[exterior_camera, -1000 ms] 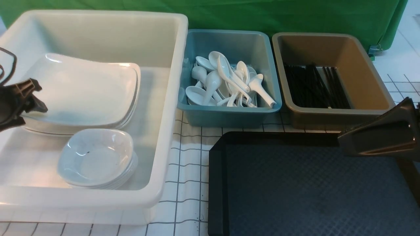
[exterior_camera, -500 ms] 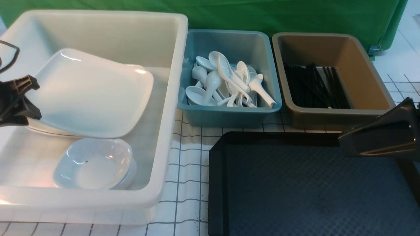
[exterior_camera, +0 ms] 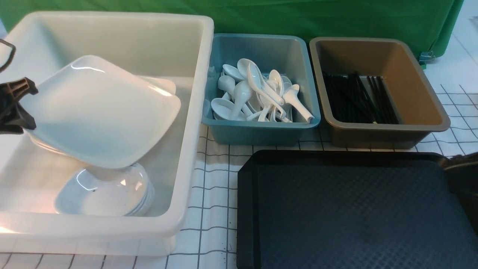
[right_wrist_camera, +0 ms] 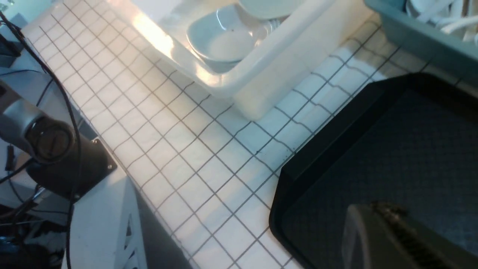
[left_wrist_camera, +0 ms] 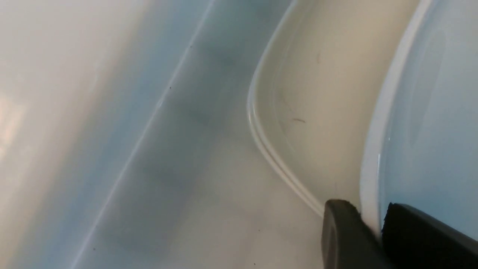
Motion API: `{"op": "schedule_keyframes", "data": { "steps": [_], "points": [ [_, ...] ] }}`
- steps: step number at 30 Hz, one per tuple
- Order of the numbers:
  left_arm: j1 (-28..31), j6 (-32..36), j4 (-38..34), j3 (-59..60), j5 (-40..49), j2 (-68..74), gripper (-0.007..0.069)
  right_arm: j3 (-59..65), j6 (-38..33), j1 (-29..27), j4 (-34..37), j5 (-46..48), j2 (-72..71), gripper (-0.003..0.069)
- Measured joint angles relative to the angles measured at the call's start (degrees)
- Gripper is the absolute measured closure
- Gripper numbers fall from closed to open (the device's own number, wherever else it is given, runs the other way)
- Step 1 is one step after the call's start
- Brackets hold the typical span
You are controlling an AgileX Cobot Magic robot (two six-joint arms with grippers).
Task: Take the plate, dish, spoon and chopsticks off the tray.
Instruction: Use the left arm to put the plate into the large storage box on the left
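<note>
My left gripper (exterior_camera: 24,112) is shut on the rim of a large white square plate (exterior_camera: 101,112) inside the white tub (exterior_camera: 196,112). The plate hangs tilted above the other plates (exterior_camera: 166,85) and partly over a stack of small dishes (exterior_camera: 108,192). The left wrist view shows both fingers (left_wrist_camera: 341,231) pinching the plate's edge (left_wrist_camera: 371,157). The black tray (exterior_camera: 336,213) holds nothing. White spoons (exterior_camera: 257,93) lie in the teal tub and black chopsticks (exterior_camera: 358,99) in the brown tub. My right gripper (right_wrist_camera: 388,216) is shut and empty above the tray's near right part.
The teal tub (exterior_camera: 261,132) and the brown tub (exterior_camera: 433,112) stand side by side behind the tray. The white tub is left of the tray, with checked cloth (exterior_camera: 213,186) between them. A green backdrop closes the far side. The table's edge and an arm base (right_wrist_camera: 56,149) show in the right wrist view.
My left gripper has closed on the plate's rim and raised it, so it now tilts up and covers part of the dishes. My right arm has drawn back to the right.
</note>
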Motion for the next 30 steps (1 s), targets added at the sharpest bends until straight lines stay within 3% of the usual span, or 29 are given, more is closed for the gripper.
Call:
{"op": "schedule_keyframes", "data": {
  "steps": [14,22,30],
  "points": [
    [0.00,-13.40,-0.66,0.00,-7.92,3.25,0.0516,0.00,4.99,0.00,-4.66,0.07,-2.64,0.0608],
    [-0.05,-13.24,-3.26,0.00,-8.27,5.10,0.0489,0.00,6.01,0.00,-4.98,0.07,-2.69,0.0608],
    [-0.05,-2.28,-3.83,0.00,-2.51,5.97,0.0364,0.00,6.01,0.00,-5.03,0.07,-2.69,0.0608]
  ]
}}
